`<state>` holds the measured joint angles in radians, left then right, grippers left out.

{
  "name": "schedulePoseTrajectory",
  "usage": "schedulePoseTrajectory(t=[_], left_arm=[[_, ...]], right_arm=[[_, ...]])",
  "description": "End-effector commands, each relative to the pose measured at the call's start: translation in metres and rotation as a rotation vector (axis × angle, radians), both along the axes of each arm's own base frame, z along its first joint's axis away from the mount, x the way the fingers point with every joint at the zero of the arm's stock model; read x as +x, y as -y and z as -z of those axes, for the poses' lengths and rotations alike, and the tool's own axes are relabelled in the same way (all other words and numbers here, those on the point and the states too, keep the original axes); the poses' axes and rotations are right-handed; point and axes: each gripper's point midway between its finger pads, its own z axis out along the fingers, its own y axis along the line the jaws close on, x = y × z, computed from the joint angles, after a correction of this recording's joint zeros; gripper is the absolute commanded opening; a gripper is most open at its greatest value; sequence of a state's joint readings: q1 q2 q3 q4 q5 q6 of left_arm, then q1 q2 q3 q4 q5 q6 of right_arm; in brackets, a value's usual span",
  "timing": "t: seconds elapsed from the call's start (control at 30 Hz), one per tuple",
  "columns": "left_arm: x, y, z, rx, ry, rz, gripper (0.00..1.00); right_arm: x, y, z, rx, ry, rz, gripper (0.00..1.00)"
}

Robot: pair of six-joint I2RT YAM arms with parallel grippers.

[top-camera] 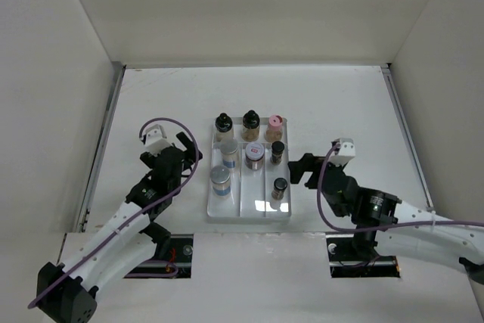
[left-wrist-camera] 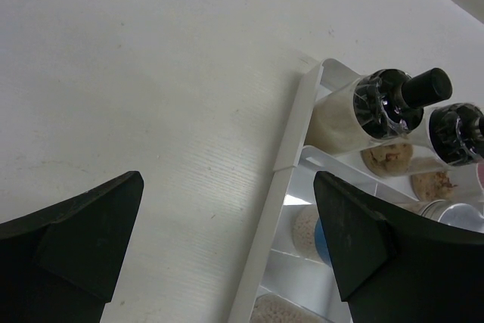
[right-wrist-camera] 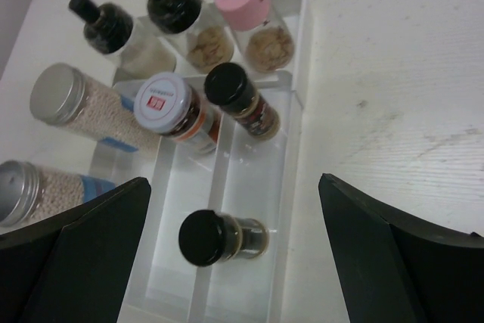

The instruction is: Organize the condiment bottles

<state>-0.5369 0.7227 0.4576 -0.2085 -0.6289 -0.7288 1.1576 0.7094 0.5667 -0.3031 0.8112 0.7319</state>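
Eight condiment bottles stand in the white divided tray point(top-camera: 249, 215). At the back are two black-capped bottles point(top-camera: 222, 121) point(top-camera: 250, 119) and a pink-capped one point(top-camera: 274, 122). Below them are two silver-lidded jars point(top-camera: 229, 153) point(top-camera: 220, 179), a white-lidded jar point(top-camera: 254, 153) and two small black-capped bottles point(top-camera: 277, 149) point(top-camera: 279, 187). My left gripper point(top-camera: 189, 155) point(left-wrist-camera: 227, 179) is open and empty beside the tray's left rim point(left-wrist-camera: 291, 141). My right gripper point(top-camera: 296, 170) point(right-wrist-camera: 234, 187) is open and empty at the tray's right side, with the near black-capped bottle point(right-wrist-camera: 219, 237) in line between its fingers.
White walls enclose the white table on the left, back and right. Bare table lies behind the tray and on both sides beyond the arms. The tray's front compartments hold two silver-lidded jars, a white-lidded jar and two small bottles.
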Motion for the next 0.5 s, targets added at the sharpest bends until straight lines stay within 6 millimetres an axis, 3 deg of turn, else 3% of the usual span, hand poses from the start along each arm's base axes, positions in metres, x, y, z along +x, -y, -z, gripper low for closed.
schedulePoseTrajectory(t=[0.0,0.13,0.23,0.47], left_arm=[[0.001,-0.006,-0.023,-0.023,0.066,-0.025,1.00],[0.000,-0.019,-0.024,-0.024,0.080,-0.074,1.00],[0.001,-0.028,-0.018,-0.025,0.079,-0.108,1.00],[0.005,-0.033,-0.013,-0.039,0.086,-0.126,1.00]], right_arm=[[0.016,0.029,-0.011,0.000,0.034,0.112,1.00],[0.031,0.062,-0.013,0.011,0.054,0.234,1.00],[0.042,0.084,-0.004,0.015,0.066,0.315,1.00],[0.054,0.095,0.013,-0.014,0.037,0.339,1.00]])
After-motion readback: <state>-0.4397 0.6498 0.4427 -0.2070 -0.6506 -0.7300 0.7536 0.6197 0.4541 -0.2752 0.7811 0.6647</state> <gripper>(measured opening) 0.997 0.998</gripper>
